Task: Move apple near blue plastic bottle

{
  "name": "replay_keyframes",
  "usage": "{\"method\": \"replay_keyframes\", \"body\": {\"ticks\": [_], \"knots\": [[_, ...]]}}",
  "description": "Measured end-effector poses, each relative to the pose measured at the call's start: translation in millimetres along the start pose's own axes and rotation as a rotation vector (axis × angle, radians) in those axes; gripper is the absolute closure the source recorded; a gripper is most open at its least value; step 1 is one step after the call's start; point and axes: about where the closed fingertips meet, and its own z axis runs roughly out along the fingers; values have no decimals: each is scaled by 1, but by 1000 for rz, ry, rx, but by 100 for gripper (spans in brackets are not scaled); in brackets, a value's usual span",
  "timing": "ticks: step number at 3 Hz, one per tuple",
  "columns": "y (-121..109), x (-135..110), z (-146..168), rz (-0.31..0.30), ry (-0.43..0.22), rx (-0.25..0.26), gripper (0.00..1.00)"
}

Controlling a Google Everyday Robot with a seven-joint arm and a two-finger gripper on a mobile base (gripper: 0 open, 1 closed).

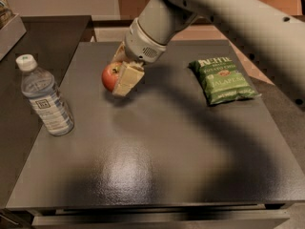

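A small red apple is held in my gripper, which is shut on it just above the dark table, left of the middle. One pale finger covers the apple's right side. The blue plastic bottle, clear with a white cap and a white-and-blue label, stands upright near the table's left edge, to the left of and a little nearer than the apple, with a gap between them. My arm comes in from the upper right.
A green chip bag lies flat on the right part of the table. A darker counter runs along the left, with a box edge at the far left corner. The table's front edge is at the bottom.
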Motion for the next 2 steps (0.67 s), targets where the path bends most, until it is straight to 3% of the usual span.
{"method": "replay_keyframes", "body": {"ticks": [2], "knots": [[23, -16, 41, -58, 19, -109, 100]]}}
